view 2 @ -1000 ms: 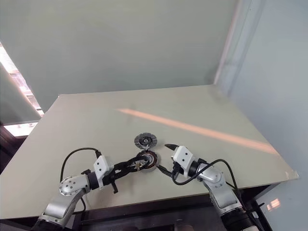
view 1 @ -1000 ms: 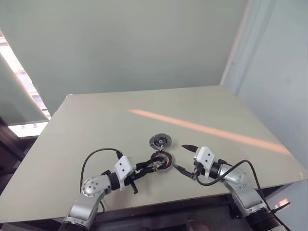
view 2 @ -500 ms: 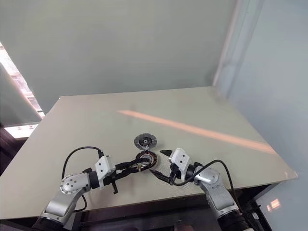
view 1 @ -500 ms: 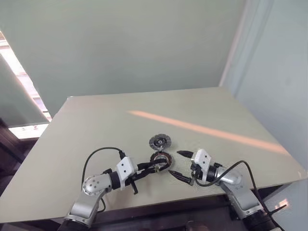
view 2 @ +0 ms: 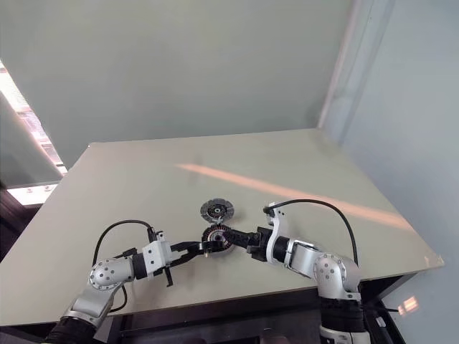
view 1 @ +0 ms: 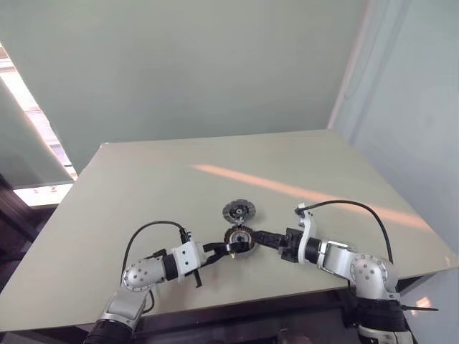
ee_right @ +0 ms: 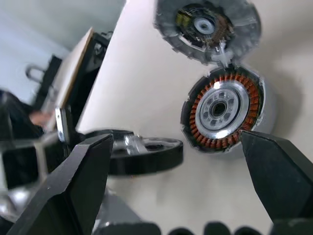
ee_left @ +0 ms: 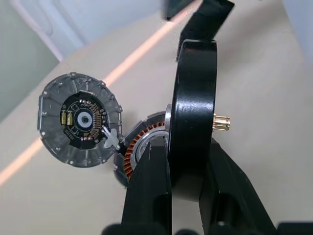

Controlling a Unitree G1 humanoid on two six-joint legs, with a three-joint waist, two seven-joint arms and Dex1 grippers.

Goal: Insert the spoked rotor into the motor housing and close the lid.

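Note:
The motor housing [ee_right: 222, 110], with copper windings round a silvery centre, lies flat on the table. Just beyond it lies the lid [ee_right: 208, 27], dark grey with a ribbed rim; the two rims nearly touch. My left gripper [ee_left: 188, 147] is shut on the spoked rotor [ee_left: 193, 122], holding it on edge with its brass pinion sticking out sideways, close beside the housing [view 1: 239, 235]. The rotor [ee_right: 142, 156] hangs apart from the housing. My right gripper [view 1: 257, 236] is open, its fingers spread wide on the housing's right side, holding nothing. The lid [view 1: 238, 211] is untouched.
The beige table [view 1: 143, 186] stretches far back and to both sides. Its near edge runs just behind both wrists. A black cable [view 1: 147, 229] loops over the left arm and another [view 1: 358, 211] arcs over the right arm.
My right wrist has rolled over and its open fingers have come in to the housing's right side. The left gripper has rolled a little with the rotor and stayed in place.

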